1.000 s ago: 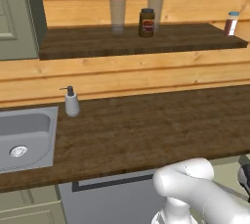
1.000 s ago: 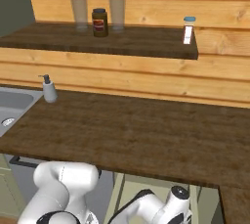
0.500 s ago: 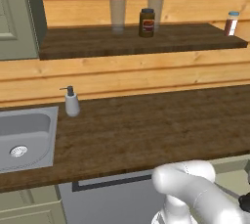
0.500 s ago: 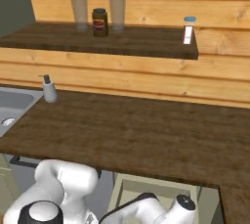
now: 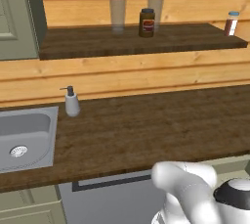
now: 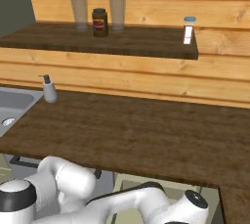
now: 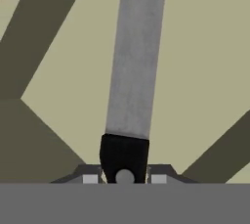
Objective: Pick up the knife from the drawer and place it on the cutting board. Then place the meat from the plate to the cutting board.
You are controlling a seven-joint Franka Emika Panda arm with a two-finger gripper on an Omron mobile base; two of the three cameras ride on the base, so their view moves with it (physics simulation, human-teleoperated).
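The knife [image 7: 131, 71] lies flat on the pale drawer floor and is clenched at its black handle [image 7: 124, 152] by the fingers [image 7: 125, 178]; it is judged light, stiff and slippery-bladed, so the handle is the right hold.

wall: pale wood planks [image 5: 146, 71] | dark shelf [image 5: 136, 42] | brown countertop [image 5: 146, 130] | steel sink [image 5: 24, 135]

1. Knife [image 7: 133, 66]: grey blade runs up the frame; black handle at bottom.
2. Claw [image 7: 124, 178]: fingers closed against the handle on both sides.
3. Drawer floor [image 7: 205, 71]: pale beige, bordered by dark side walls.
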